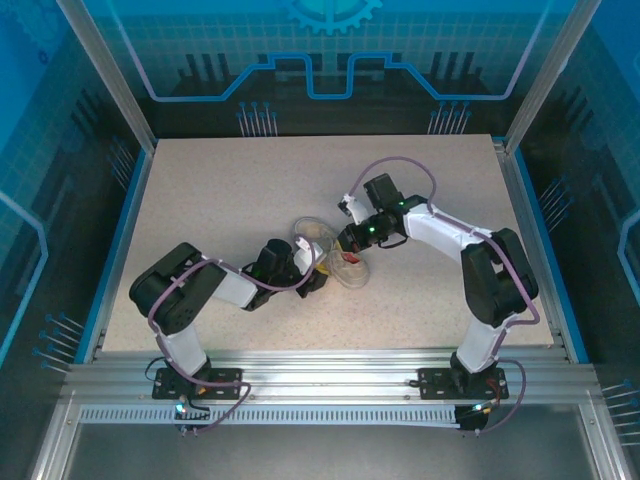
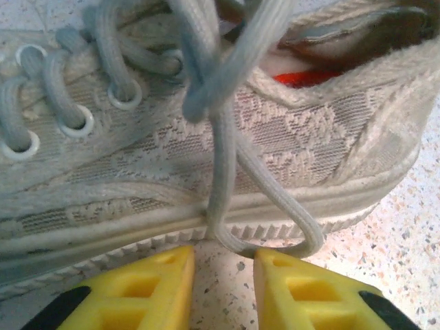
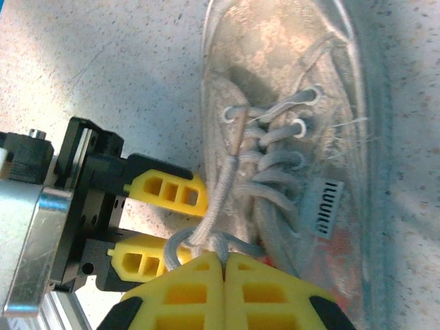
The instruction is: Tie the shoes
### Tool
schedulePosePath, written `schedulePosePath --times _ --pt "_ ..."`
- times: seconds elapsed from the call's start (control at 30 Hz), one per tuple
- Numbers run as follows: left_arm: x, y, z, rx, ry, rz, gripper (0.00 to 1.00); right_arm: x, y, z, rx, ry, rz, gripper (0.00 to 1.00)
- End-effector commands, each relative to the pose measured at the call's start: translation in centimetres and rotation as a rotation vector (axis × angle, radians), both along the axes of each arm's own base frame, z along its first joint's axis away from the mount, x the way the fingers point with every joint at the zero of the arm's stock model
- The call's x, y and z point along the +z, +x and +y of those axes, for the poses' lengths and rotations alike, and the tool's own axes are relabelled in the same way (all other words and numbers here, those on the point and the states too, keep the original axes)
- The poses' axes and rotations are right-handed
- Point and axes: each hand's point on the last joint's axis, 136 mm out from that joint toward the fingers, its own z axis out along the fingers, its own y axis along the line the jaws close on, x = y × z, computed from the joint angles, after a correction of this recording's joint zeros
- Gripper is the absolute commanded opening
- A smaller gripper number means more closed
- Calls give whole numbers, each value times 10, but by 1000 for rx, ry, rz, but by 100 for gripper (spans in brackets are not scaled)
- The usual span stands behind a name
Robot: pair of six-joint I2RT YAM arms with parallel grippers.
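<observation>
Sneaker: it sat near the middle of the table, between my two grippers and well apart from every edge.
Edges: a blue rim ran down the sides of the table, and a metal rail crossed the near edge where the arm bases stood.
Open room: I saw bare speckled surface toward the far edge and out to both sides; the only tight spot was at the shoe itself.
Look: whitish-grey patterned fabric, a ribbed pale sole, ringed eyelets and a red patch inside the opening.
Lacing: the laces were thin and pale, twisted together over the opening, with one loop hanging down the side to the table by the sole.
Left side: my left gripper had its yellow tips a narrow way apart at the sole, the hanging loop just at them, and nothing clamped that I could see.
Right side: my right gripper was pressed closed above the shoe's opening with a strand running in at its tips, so I read it as pinching the laces.
In the way: from the right wrist, the left gripper's fingers sat just beside my right fingertips, both crowded at the same side of the shoe.
</observation>
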Motion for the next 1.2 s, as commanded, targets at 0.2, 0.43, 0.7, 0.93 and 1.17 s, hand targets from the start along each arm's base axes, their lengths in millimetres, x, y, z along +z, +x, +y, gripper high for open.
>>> schedulePosePath --times 0.2,0.43,0.7,0.93,1.17 --pt "15 1 -15 -34 -49 -35 0 17 24 -11 -109 67 -27 0" --pt "14 -6 -14 -36 -47 -26 0 15 34 -14 -136 77 -20 0" --pt "29 -10 -7 10 -75 -59 20 14 38 -12 -138 90 -7 0" --pt "54 -2 -5 22 -79 -98 41 11 37 -10 -129 100 9 0" --pt "91 45 27 211 -197 69 42 6 32 -10 -95 94 9 0"
